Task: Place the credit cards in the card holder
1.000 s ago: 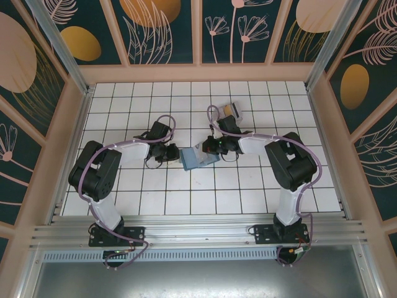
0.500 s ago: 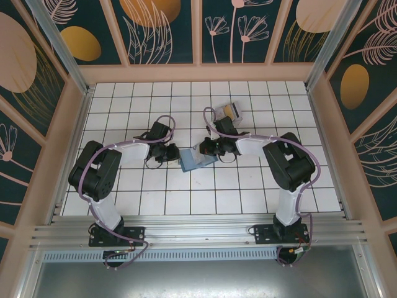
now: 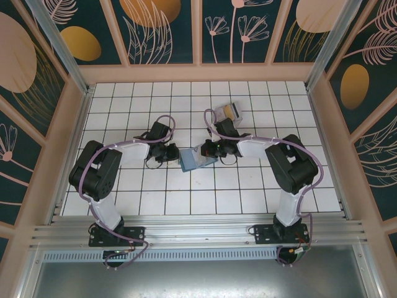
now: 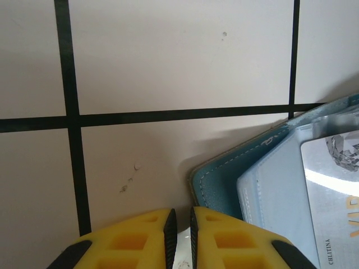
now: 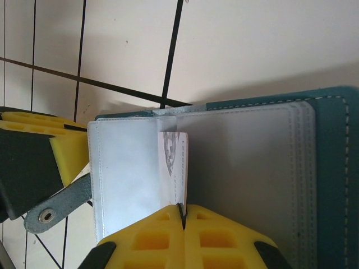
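Note:
The teal card holder (image 3: 190, 160) lies open on the tiles between my two grippers, its pale inner pockets facing up (image 5: 129, 168). My right gripper (image 5: 182, 212) is shut on a silvery credit card (image 5: 175, 159), which stands on edge against the holder's inner leaf. The same card shows over the pale pocket (image 4: 331, 185). My left gripper (image 4: 180, 224) sits at the holder's left corner (image 4: 224, 179), its jaws a narrow slit apart with nothing visible between them. The holder's snap strap (image 5: 56, 206) lies beside that gripper's yellow finger (image 5: 64, 151). The other credit cards (image 3: 231, 112) lie farther back.
White tiles with black grid lines cover the table (image 3: 155, 198). Wooden rails and patterned panels (image 3: 198, 71) fence it on three sides. Both arms reach in toward the middle, the left (image 3: 124, 152) and the right (image 3: 267, 149).
My right gripper has shifted slightly left with the card, and the holder has edged left with it. The left gripper has stayed where it was.

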`<state>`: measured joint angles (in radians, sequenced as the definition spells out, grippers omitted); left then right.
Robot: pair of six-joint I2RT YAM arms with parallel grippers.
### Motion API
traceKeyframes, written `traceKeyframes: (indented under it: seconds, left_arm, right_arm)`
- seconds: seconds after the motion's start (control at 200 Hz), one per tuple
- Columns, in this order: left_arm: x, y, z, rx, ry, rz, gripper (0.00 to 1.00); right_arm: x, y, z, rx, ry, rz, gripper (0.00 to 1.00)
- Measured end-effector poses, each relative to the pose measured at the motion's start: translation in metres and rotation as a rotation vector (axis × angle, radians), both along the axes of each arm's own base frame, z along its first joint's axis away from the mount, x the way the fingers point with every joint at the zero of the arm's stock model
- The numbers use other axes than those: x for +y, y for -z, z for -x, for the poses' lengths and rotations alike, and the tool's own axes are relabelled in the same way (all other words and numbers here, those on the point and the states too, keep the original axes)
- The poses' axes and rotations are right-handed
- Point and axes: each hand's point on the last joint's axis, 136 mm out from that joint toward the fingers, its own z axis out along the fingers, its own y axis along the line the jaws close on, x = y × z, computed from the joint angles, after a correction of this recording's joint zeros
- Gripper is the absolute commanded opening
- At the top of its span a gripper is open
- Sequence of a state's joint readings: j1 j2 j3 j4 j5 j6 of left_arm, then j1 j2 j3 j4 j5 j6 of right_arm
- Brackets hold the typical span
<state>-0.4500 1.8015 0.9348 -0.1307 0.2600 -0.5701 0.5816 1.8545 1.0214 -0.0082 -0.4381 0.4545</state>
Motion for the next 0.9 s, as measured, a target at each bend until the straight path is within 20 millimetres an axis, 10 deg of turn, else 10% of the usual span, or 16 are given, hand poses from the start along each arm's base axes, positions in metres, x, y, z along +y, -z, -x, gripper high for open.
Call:
traceKeyframes:
  seconds: [0.736, 0.901]
  left_arm:
    - [-0.001, 0.001, -0.002, 0.003, 0.001, 0.001, 0.2]
    - [-0.007, -0.004, -0.003, 0.007, 0.011, 0.022, 0.33]
  right_arm:
    - [-0.034, -0.012, -0.001, 0.017, 0.061, -0.047, 0.01]
    - [-0.044, -0.02, 0.0, 0.032, 0.09, -0.106, 0.01]
